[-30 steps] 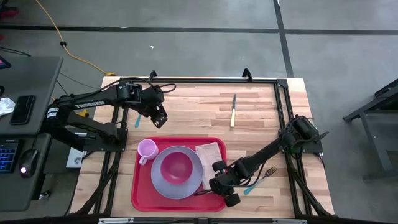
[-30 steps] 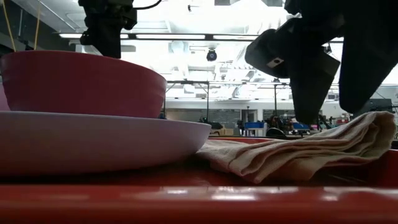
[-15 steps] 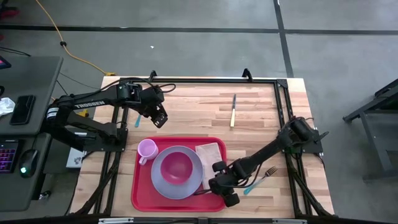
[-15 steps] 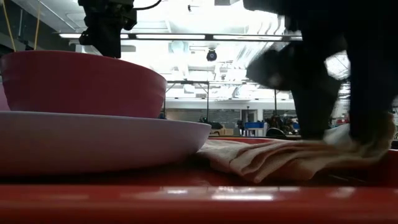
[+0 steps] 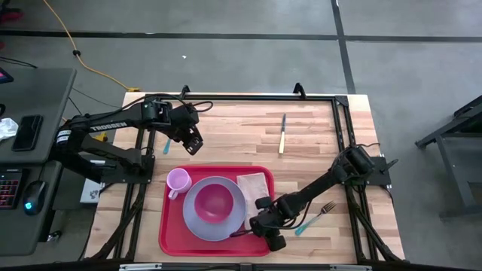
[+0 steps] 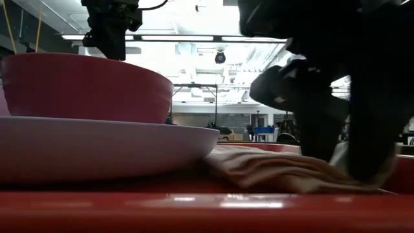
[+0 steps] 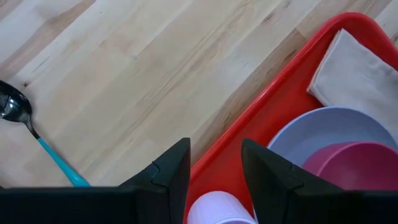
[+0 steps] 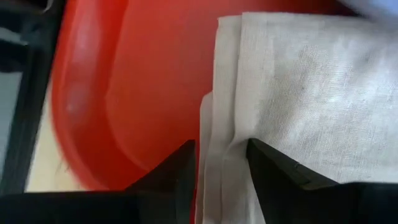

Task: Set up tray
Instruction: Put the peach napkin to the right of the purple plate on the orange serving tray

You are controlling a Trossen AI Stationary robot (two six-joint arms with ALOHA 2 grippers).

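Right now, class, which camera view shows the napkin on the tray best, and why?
The high view: most of the napkin is visible on the tray, beside the plate. The right wrist view shows only its folded edge close up, the left wrist view one corner, the low view a flattened side profile.

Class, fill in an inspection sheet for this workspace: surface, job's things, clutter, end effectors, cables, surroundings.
Surface: wooden table, inside a black frame.
Job's things: red tray holds plate with bowl, pink cup, beige napkin.
Clutter: knife, fork and spoon on bare wood.
End effectors: right end effector open over the napkin's edge; left end effector open above the tray's rim.
Cables: yellow cable on the floor.
Surroundings: desk with phone.
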